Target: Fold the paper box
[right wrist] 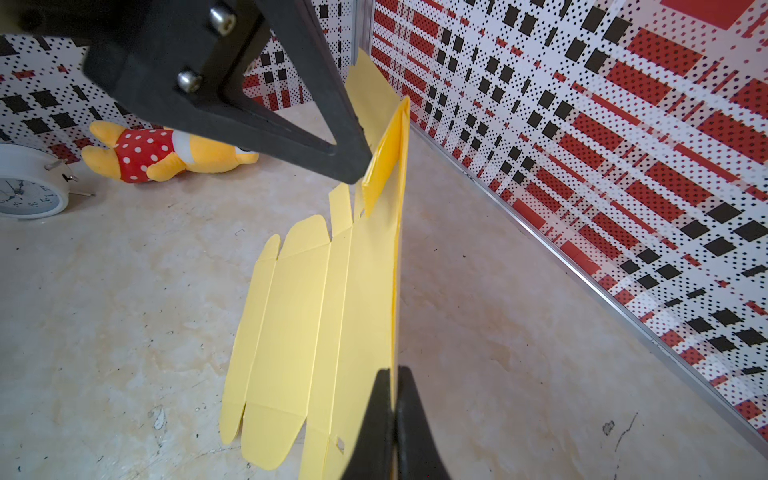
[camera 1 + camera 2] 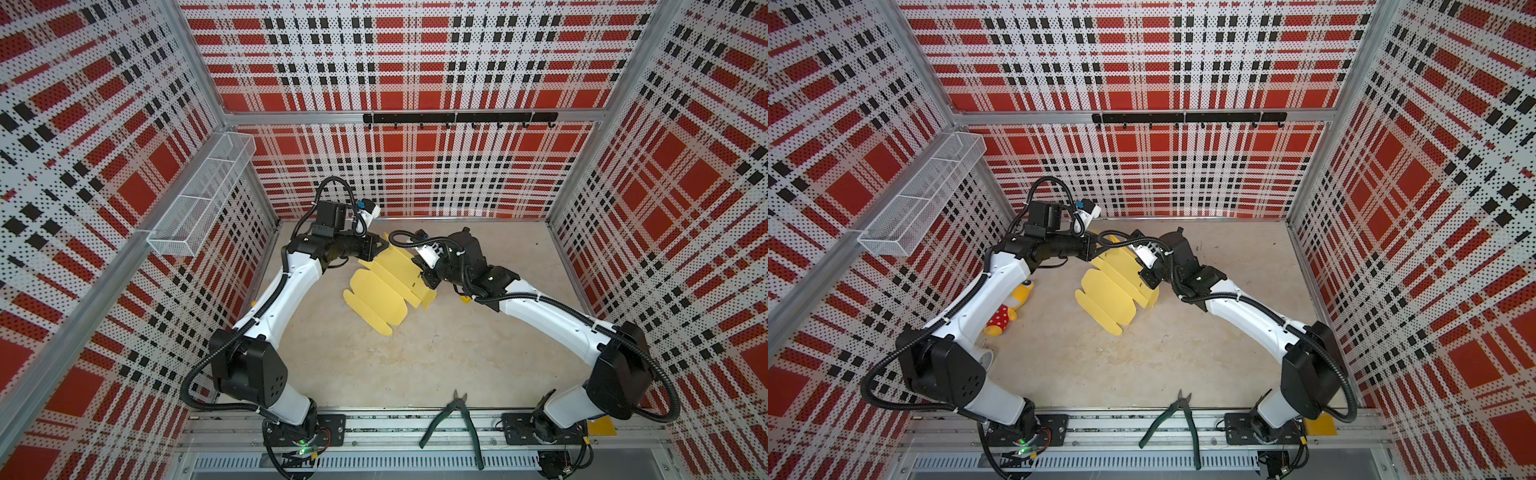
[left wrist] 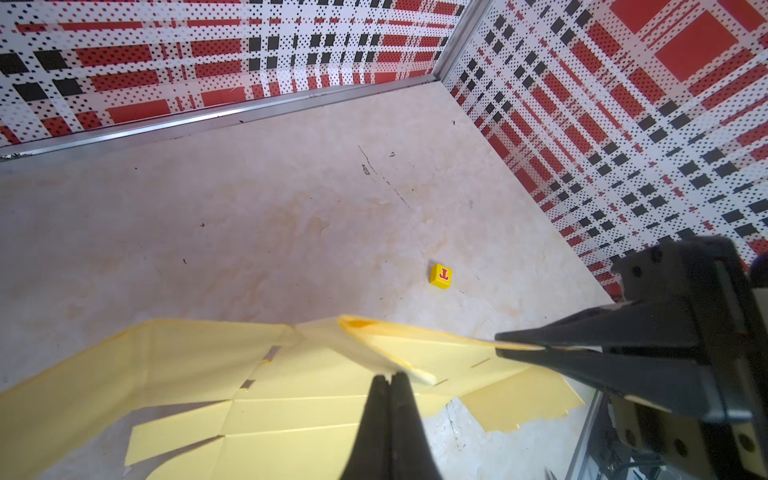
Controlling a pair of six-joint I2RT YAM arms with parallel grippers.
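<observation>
The paper box is a pale yellow die-cut sheet with rounded tabs. Most of it slopes down over mid-table, while its far long edge is lifted and folded up. My left gripper is shut on one end of that raised edge. My right gripper is shut on the other end of the same edge. In the right wrist view the paper box slopes down to the table, and the left gripper pinches a curled flap.
Green-handled pliers lie on the front rail. A yellow plush toy in a red dotted dress and a white alarm clock sit by the left arm. A tiny yellow cube lies toward the right wall. A wire basket hangs on the left wall.
</observation>
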